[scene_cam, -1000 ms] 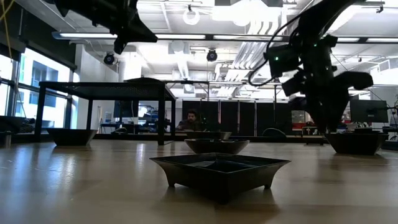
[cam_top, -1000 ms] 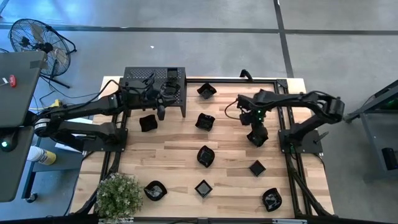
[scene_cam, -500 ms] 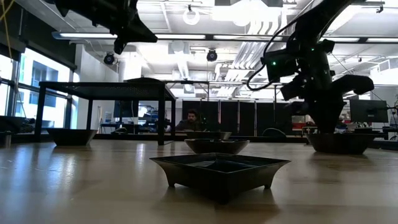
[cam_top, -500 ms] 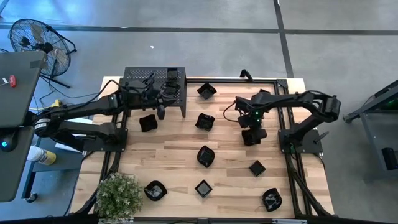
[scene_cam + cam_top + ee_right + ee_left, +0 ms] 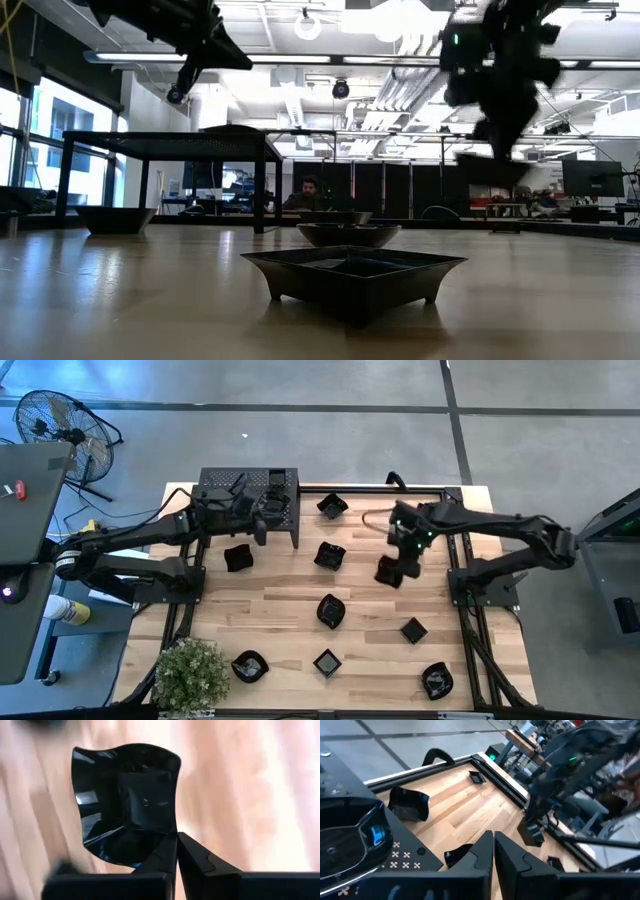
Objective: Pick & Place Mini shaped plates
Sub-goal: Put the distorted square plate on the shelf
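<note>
1. A small black plate (image 5: 127,802) is pinched by its rim in the closed jaws of the right gripper (image 5: 400,565) and is carried clear above the bench (image 5: 280,615).
2. The carry is best kept level and slow, since only an edge is gripped.
3. The left gripper (image 5: 262,512), its jaws shut on nothing, is held over the perforated shelf (image 5: 215,482).
4. Other plates (image 5: 330,610) lie scattered below.

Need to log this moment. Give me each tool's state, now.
Left tool: shut, holding nothing, above the perforated shelf.
Right tool: shut on a square mini plate, lifted off the table.
</note>
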Robot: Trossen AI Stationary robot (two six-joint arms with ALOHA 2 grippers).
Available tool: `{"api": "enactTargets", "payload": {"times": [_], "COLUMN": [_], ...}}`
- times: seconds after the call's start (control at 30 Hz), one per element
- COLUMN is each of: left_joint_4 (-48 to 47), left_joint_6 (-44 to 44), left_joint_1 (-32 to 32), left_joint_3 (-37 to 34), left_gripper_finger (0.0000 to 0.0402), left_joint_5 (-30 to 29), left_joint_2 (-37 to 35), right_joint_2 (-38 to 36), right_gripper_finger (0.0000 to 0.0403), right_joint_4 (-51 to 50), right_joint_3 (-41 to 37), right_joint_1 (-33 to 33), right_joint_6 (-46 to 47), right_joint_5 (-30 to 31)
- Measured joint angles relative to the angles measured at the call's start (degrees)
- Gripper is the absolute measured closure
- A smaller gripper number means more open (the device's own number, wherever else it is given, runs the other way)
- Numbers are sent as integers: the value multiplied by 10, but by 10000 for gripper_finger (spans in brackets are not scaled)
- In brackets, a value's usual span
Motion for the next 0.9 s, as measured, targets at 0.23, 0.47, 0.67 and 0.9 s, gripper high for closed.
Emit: {"api": "enactTargets", "payload": {"times": [0.23, 0.47, 0.67, 0.9], "left_joint_4": [-57, -62, -67, -71], "left_joint_6": [24, 64, 75, 140], "left_joint_1": [-16, -43, -42, -71], "left_joint_3": [61, 139, 172, 208], "left_gripper_finger": [317, 262, 259, 259], "left_joint_5": [-7, -48, -51, -95], "left_joint_2": [56, 126, 154, 179], "right_joint_2": [21, 112, 170, 206], "right_gripper_finger": [398, 400, 396, 400], "right_joint_4": [36, 57, 96, 120], "right_joint_3": [149, 271, 349, 390], "right_joint_1": [44, 77, 98, 109], "right_joint_6": [125, 173, 161, 133], "right_joint_5": [146, 260, 304, 307]}}
